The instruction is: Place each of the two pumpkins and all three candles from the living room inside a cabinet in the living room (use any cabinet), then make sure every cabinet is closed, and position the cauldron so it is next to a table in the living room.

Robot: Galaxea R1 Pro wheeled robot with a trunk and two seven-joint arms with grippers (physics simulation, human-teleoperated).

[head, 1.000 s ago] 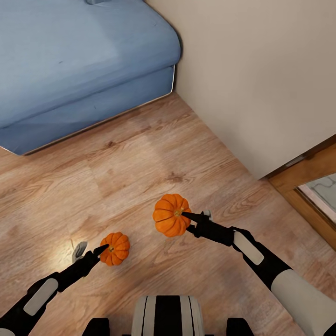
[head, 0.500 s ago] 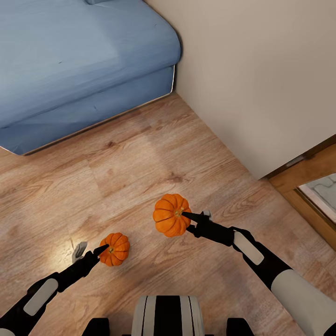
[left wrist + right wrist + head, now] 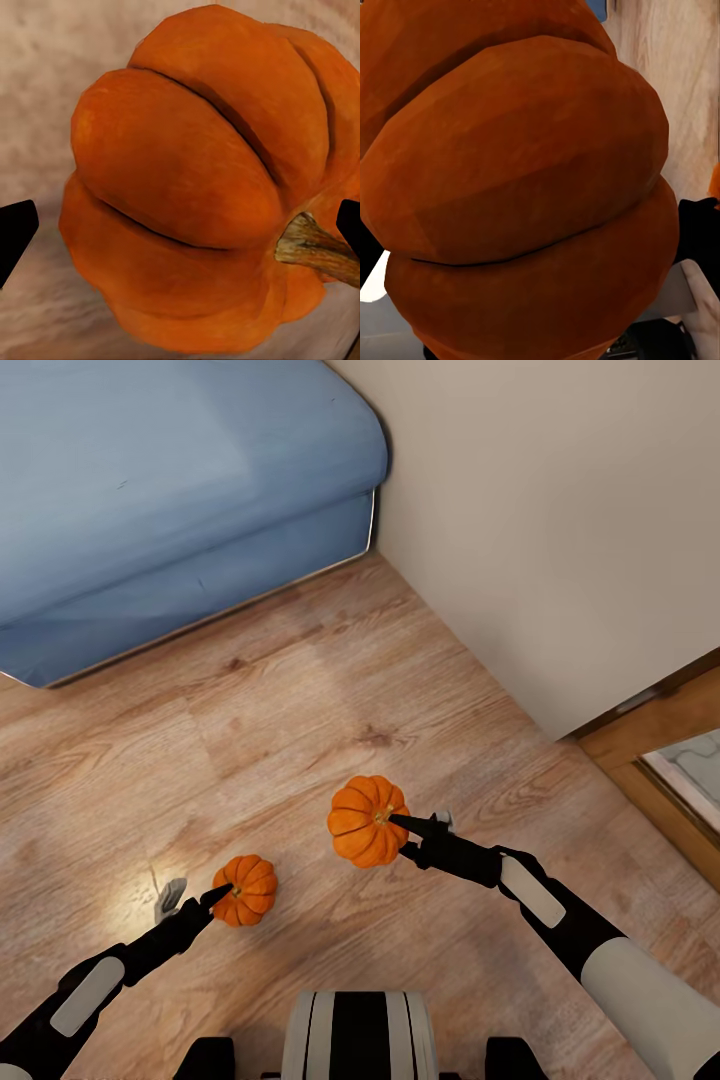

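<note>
Two ribbed orange pumpkins show over the wood floor. My right gripper (image 3: 418,822) is shut on the larger-looking pumpkin (image 3: 366,821), held above the floor. It crowds the right wrist view as the pumpkin (image 3: 517,187), pressed against a dark finger (image 3: 699,231). My left gripper (image 3: 196,897) is open at the smaller pumpkin (image 3: 247,891), low by the floor. In the left wrist view that pumpkin (image 3: 202,187) lies between the two fingertips with its stem toward one. A narrow gap separates it from the other fingertip (image 3: 15,232). The candles, cabinet, cauldron and table are out of view.
A blue sofa (image 3: 170,500) fills the far left. A beige wall (image 3: 560,510) runs along the right. Past the wall's end is a wooden door frame (image 3: 650,730). Wood floor (image 3: 300,700) lies between the sofa and me.
The view has shifted a little, so the sofa sits slightly higher in the picture. Both grippers and both pumpkins keep their places relative to each other.
</note>
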